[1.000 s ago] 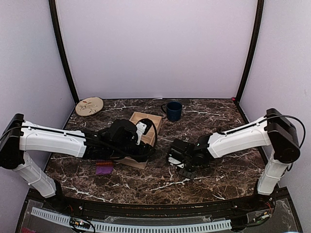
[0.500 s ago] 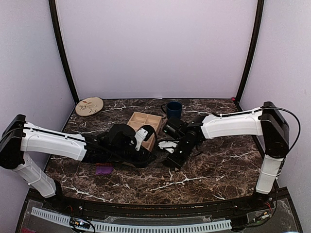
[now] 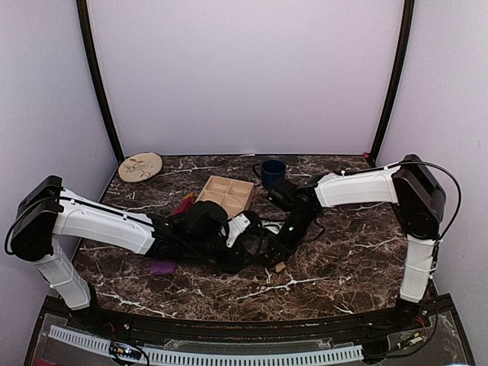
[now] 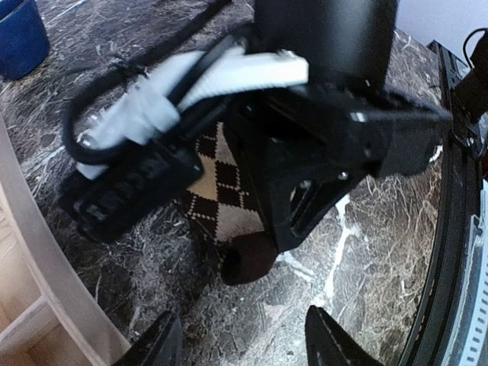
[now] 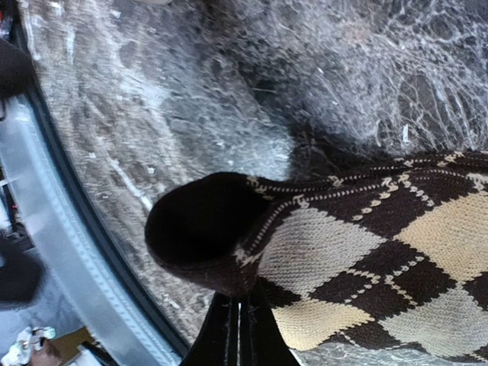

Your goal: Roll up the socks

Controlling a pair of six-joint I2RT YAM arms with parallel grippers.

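**Left gripper** (image 4: 244, 347): jaws parted to a moderate width with nothing between them, low over the marble table (image 4: 366, 229). Just ahead of its fingertips lies the brown argyle sock (image 4: 217, 183), dark toe end curled toward the hand. **Right gripper** (image 5: 236, 324): jaws closed together, pinching the sock's edge beside the toe and reaching down onto it from above. The wooden tray (image 4: 30, 259) stands just left of the left gripper. The purple sock (image 3: 162, 267) lies back along the left arm, beside its forearm and well apart from the hand. The blue mug (image 4: 19, 34) is farthest ahead, to the left.
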